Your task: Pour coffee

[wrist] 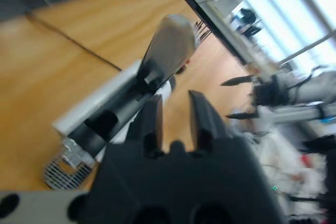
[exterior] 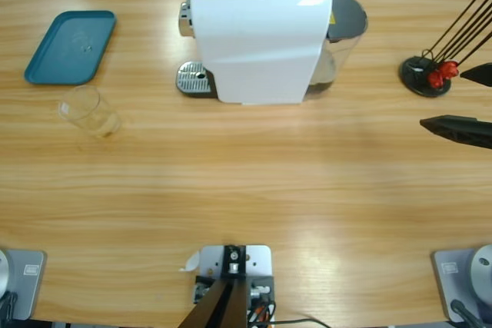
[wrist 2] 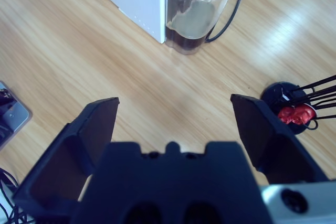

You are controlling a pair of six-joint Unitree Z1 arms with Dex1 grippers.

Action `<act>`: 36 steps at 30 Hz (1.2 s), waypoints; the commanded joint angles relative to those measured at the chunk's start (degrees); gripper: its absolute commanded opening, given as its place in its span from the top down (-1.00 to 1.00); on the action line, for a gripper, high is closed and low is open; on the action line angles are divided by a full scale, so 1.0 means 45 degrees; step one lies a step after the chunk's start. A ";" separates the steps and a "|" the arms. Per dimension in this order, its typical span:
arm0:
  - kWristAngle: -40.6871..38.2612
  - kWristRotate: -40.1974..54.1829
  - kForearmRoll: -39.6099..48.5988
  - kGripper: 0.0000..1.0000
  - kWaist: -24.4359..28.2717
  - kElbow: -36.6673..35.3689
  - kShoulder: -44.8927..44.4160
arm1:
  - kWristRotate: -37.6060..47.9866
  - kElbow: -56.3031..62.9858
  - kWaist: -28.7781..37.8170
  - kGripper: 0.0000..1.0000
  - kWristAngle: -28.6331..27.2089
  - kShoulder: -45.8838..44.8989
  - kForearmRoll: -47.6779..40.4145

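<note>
**On the table: no coffee poured yet**

No coffee is seen; the glass (exterior: pixel 88 110) sits empty, well apart from the machine (exterior: pixel 257 36). Right gripper (wrist 2: pixel 173 124) is spread wide; left gripper (wrist: pixel 173 116) nearly closed, empty. A clumsy grasp could tip the glass.

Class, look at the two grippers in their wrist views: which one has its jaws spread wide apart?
The right gripper: its jaws stand far apart over bare table. The left gripper, aimed at the coffee machine, shows only a narrow gap.
</note>
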 commanded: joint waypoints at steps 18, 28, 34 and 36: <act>0.3908 0.6401 -0.0046 -0.97 0.0085 1.0998 -0.8330 | 0.5255 0.5476 -0.3856 -0.60 -0.5845 0.5875 -1.0650; 0.3760 0.5061 -0.1354 -0.98 0.1171 1.0846 -0.8670 | 0.5435 0.5886 -0.4696 -0.35 -0.5752 0.6782 -1.2107; 0.3693 0.5010 -0.1354 -0.98 0.1171 1.0815 -0.8693 | 0.5337 0.6120 -0.5008 -0.26 -0.5119 0.7711 -1.3244; 0.3693 0.5010 -0.1354 -0.98 0.1171 1.0791 -0.8682 | 0.5325 0.6144 -0.5008 -0.26 -0.4947 0.7981 -1.3533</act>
